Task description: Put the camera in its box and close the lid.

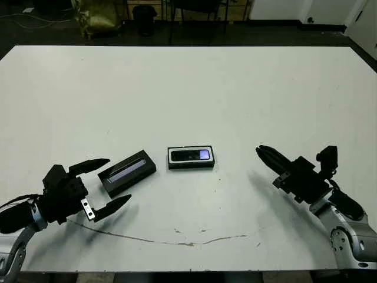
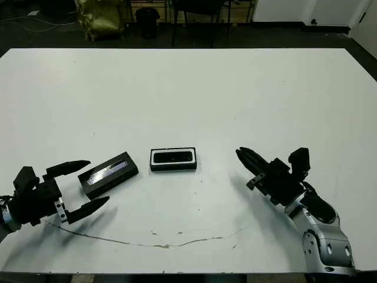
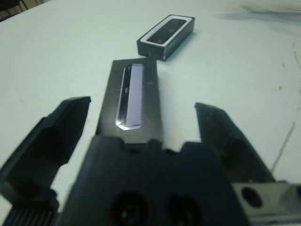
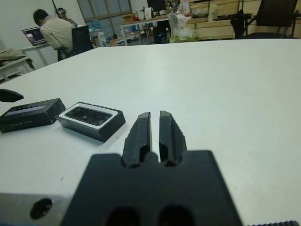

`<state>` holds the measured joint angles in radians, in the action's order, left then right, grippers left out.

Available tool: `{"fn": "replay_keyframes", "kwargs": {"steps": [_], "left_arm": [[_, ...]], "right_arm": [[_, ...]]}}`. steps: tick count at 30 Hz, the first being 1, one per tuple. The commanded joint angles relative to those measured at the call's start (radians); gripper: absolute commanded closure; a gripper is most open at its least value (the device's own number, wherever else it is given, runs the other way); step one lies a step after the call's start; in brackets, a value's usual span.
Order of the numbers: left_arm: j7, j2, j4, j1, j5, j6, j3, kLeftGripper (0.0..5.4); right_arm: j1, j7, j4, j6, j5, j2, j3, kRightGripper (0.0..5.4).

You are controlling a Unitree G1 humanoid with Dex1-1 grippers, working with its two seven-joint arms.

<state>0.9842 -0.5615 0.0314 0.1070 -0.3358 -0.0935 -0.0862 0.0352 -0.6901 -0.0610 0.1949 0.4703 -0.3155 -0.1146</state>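
Nearest the robot, the left gripper (image 1: 101,188) rests low on the table (image 1: 188,88) with its fingers spread wide and the lid's near end between them; the lid (image 1: 127,173) reaches out beyond its fingertips, askew, its greyish panel up. The right gripper (image 1: 272,159) sits off to the right, fingers pressed together and empty, well apart from everything.

Further in, near the table's middle, the box (image 1: 191,158) lies flat with the camera (image 1: 191,155) already seated in its white lining, so only the lid remains to be placed.

The risks, as I judge them: the lid is angled relative to the box, so unless it is turned in hand it may land crooked and jam on a corner. A shallow pinch could let the slim lid slip or tilt. Pressing down off-centre could slide the light box across the smooth table, as nothing steadies it.

Beyond the table, a person (image 4: 55,29) sits at a desk.
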Motion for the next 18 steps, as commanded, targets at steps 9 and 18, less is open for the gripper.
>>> {"fn": "replay_keyframes", "kwargs": {"steps": [9,18], "left_arm": [[-0.015,-0.046,0.03,-0.014,0.052,0.059,0.023,2.81],[-0.119,-0.05,0.009,0.006,0.108,0.133,0.054,4.94]], "right_arm": [[0.004,-0.019,0.018,0.0,0.011,-0.013,-0.011,5.4],[0.001,-0.028,0.023,-0.008,0.012,-0.013,-0.018,5.4]]}}
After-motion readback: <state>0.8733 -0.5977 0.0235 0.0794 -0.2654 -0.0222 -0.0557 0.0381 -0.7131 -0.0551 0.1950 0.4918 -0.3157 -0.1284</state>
